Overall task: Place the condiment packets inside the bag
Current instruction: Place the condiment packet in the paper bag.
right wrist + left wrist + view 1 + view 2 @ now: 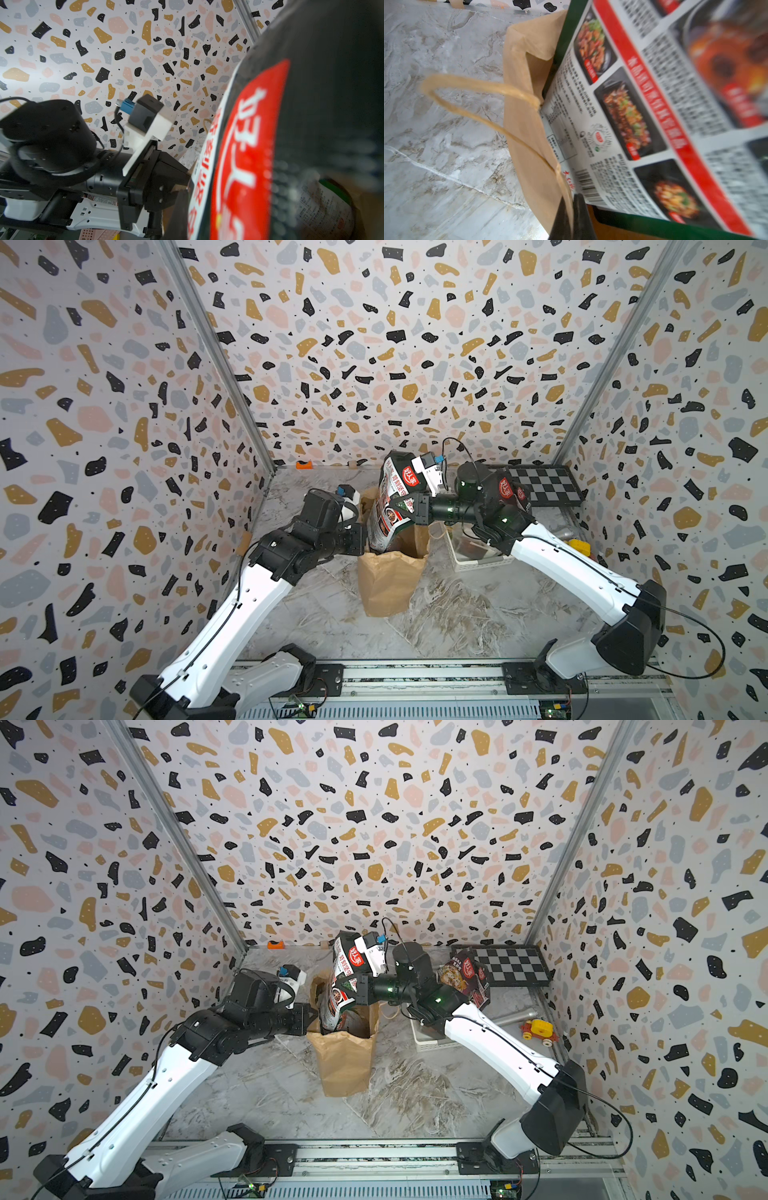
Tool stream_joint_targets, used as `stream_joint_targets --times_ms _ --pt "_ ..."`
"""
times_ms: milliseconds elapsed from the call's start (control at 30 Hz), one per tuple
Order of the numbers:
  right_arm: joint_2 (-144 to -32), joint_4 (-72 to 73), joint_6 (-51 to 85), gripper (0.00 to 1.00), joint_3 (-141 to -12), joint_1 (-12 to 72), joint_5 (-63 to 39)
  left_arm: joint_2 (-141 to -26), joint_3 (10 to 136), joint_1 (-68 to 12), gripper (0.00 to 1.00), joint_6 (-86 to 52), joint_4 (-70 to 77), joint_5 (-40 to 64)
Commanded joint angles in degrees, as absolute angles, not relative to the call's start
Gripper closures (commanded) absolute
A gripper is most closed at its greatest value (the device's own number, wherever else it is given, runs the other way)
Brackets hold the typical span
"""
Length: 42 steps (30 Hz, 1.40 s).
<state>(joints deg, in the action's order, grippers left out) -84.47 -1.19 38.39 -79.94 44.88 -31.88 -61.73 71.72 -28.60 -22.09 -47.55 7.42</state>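
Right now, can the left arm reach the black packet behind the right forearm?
Probably not. The left gripper is shut on the bag rim, and the bag, the held packet and the right arm block the way.

Two arms, left arm [232, 614] and right arm [573, 568]: white link shells dotted with small holes; bulky black joints [631, 630]; thin black cables [118, 122] along each; black left gripper [362, 540] and right gripper [419, 508]; white camera brackets [430, 475] with blue plugs at wrists.

Even bright light, soft shadows — top views sharp, edges bowed; close packet [249, 145] blurred in wrist views.
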Motion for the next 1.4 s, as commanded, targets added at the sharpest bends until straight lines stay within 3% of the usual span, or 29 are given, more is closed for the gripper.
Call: stream_joint_targets --times_ms 0,300,467,667,933,1367 --pt "-81.3 6.6 40.1 1.00 -76.6 45.7 -28.2 -60.9 71.0 -28.7 1.00 -22.1 -45.1 7.6" --pt "-80.2 4.4 39.8 1.00 -71.4 45.8 -26.7 -61.6 70.8 -28.7 1.00 -22.3 -45.1 7.6" --pt "-77.3 -1.1 36.0 0.94 -71.8 45.8 -23.4 -61.7 71.5 -28.7 1.00 -21.9 -45.3 7.2" --pt "-75.5 -14.4 29.7 0.98 -76.3 45.7 -14.5 -62.5 75.5 -28.7 1.00 -20.7 -45.7 8.9" --pt "-74.9 -16.8 26.7 1.00 -80.8 45.6 -12.2 -65.0 83.0 -28.7 1.00 -21.7 -47.0 12.1" --pt "-68.3 -13.5 26.4 1.00 -85.5 45.0 -14.9 -70.7 90.5 -35.9 1.00 -18.9 -54.7 -0.7"
